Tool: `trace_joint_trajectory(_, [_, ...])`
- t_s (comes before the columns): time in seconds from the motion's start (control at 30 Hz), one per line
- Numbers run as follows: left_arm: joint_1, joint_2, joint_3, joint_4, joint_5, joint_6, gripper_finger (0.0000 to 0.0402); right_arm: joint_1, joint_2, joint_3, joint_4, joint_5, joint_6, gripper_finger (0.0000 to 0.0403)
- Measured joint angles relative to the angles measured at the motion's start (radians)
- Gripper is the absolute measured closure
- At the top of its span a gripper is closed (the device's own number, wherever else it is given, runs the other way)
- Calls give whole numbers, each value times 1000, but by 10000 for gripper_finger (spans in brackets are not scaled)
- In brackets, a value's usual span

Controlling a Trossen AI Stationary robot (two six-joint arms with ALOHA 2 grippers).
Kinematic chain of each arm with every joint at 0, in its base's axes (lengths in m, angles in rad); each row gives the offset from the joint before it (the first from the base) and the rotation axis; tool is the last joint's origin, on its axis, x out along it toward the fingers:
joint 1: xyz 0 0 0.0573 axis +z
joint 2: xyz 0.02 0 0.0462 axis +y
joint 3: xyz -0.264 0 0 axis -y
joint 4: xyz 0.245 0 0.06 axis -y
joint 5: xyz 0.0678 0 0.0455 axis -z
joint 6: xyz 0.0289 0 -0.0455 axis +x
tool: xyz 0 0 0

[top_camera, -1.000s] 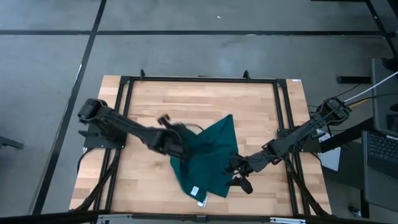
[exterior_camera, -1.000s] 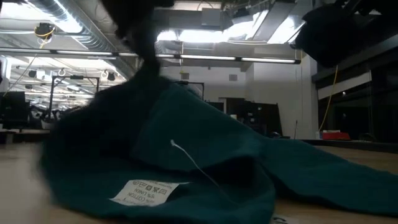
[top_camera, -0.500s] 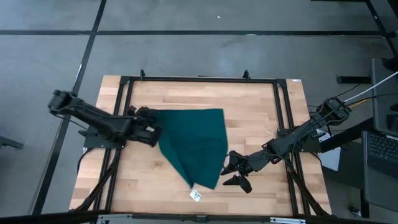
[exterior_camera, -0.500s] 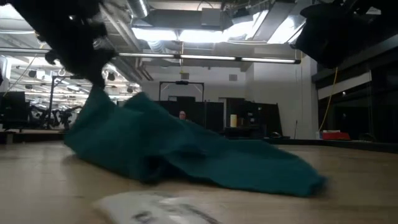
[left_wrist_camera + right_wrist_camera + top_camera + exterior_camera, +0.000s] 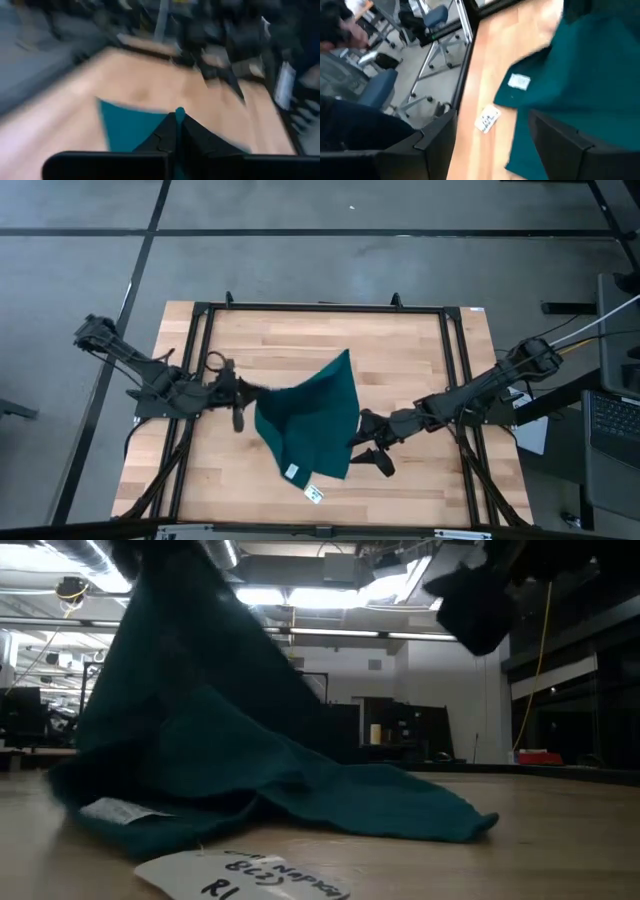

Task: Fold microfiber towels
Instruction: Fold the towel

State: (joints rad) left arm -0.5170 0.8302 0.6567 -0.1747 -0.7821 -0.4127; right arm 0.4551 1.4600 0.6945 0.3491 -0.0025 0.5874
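The dark teal towel point(image 5: 310, 420) lies mid-table, its left part drawn up toward my left gripper point(image 5: 248, 393), which is shut on one corner. In the low view the towel point(image 5: 200, 740) rises steeply on the left, and its right part rests on the table. Its white tag point(image 5: 292, 472) faces up at the near edge. My right gripper point(image 5: 371, 443) is open beside the towel's right edge and above the table. In the right wrist view its fingers point(image 5: 435, 137) stand over the towel point(image 5: 590, 75) without touching it. My left gripper pinches a corner of the towel point(image 5: 180, 113) between its two shut fingers, and only the cloth's tip shows past them. The fingers come from the table's left side. That corner is lifted clear; the cloth slants down from it, and its near and right parts lie on the table.
A small white paper label point(image 5: 315, 494) with handwriting lies on the wood just near of the towel and shows in the low view point(image 5: 250, 875). A black frame point(image 5: 200, 330) runs around the tabletop. Bare wood lies at the far side and the left.
My left gripper has pulled the towel's corner from mid-table toward the left edge, spreading the cloth out, then raised it so the towel's left part stands up off the table. The tag now faces up at the near edge. My right gripper has edged toward the towel, staying open.
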Motion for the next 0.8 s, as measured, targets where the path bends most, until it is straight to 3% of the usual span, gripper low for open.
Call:
trace_joint_trajectory(0.07, [-8,11,20,-32,-140,0,395,-13,24,0,11,-42,-7,163])
trace_joint_trajectory(0.2, [33,58,60,-180,-268,-72,393,-13,82,0,49,-88,-12,172])
trace_joint_trajectory(0.37, [137,119,44,-217,-195,-138,394,-12,203,3,130,-131,-25,180])
trace_joint_trajectory(0.57, [178,216,37,-216,-158,-177,392,-21,369,110,174,-145,-97,188])
trace_joint_trajectory(0.8, [212,304,36,-406,-217,-416,392,-54,458,174,170,-155,-78,188])
